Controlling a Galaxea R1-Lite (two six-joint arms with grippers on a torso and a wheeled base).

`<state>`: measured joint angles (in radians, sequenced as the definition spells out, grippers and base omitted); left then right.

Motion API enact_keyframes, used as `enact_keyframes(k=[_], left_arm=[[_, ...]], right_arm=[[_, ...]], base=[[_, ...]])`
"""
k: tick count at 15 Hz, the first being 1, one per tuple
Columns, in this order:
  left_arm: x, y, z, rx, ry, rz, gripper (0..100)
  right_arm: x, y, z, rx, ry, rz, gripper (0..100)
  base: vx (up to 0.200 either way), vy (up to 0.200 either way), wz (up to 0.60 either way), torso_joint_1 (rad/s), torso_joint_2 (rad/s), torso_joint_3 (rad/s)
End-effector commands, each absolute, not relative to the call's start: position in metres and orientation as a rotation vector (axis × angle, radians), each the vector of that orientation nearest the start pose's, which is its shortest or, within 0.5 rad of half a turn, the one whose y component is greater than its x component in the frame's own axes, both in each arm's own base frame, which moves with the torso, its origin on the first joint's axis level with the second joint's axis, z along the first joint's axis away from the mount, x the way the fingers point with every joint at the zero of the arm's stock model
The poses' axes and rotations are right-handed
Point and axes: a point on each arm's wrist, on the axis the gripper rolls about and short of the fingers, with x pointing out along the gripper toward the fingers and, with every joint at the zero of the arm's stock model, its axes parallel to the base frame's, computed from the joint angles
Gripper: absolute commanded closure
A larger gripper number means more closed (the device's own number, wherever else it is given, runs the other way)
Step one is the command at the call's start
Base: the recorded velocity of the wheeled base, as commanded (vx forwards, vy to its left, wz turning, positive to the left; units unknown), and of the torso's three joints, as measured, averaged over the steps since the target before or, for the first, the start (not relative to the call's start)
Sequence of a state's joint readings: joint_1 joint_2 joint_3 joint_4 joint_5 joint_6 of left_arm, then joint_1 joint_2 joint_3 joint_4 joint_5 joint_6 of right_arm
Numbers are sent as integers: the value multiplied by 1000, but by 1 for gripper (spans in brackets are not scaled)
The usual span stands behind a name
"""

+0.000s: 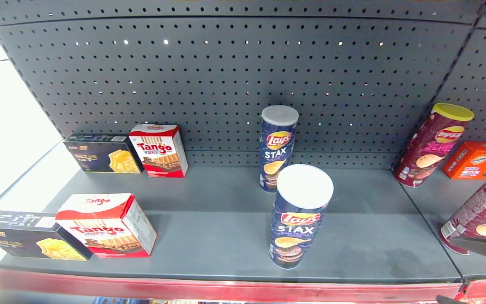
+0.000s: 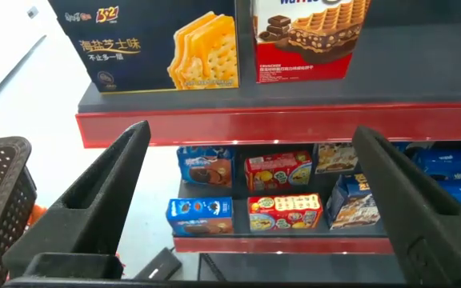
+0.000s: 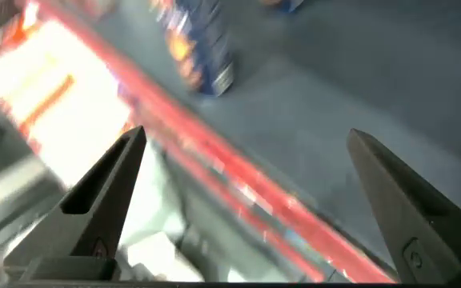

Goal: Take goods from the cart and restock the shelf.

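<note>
Restocking is calling for a straight retreat cartward, as left gripper (image 2: 250, 136) and right gripper (image 3: 246, 134) are hanging wide open, empty, before the grey metal shelf (image 1: 209, 228).

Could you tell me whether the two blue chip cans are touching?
Apart. The head view shows bare shelf between the base of the rear blue chip can and that of the front blue chip can.

We are in a shop aisle: a dark grey metal shelf (image 1: 209, 228) with a perforated back panel (image 1: 226, 76) and a red front strip (image 1: 226, 289) carries rows of packaged snacks. Tall dark blue chip tubes (image 1: 300, 215) stand mid-shelf, red-and-white wafer boxes (image 1: 106, 226) at left, and small biscuit boxes (image 2: 278, 172) on the tiers below.
</note>
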<state>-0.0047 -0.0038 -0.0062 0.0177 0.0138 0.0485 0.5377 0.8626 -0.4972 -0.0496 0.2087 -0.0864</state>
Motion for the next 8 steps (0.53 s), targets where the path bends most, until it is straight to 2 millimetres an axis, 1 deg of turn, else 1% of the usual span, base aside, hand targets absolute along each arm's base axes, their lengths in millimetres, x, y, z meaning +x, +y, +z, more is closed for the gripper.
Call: enact_keyframes(k=[1,2,3,4,5,7,8], left_arm=[[-23,0,75,49,12,9,0],[-23,0,75,49,13,10,0],[-23,1,75,52,13,13,0],[-23,1,75,52,13,13,0],[-23,1,75,54,13,13,0],[-23,1,75,52,13,13,0],[-23,1,75,54,11,14,0]], right_arm=[[97,69,190,-178,406,793,0],[104,73,188,-189,419,782,0],[115,79,185,-208,455,738,0],[120,82,183,-217,471,728,0],[130,88,183,-220,484,716,0],[138,93,185,-221,490,714,0],[148,100,188,-223,492,717,0]], base=[[0,0,0,0,0,0],[0,0,0,0,0,0],[0,0,0,0,0,0],[0,0,0,0,0,0],[0,0,0,0,0,0],[0,0,0,0,0,0],[0,0,0,0,0,0]])
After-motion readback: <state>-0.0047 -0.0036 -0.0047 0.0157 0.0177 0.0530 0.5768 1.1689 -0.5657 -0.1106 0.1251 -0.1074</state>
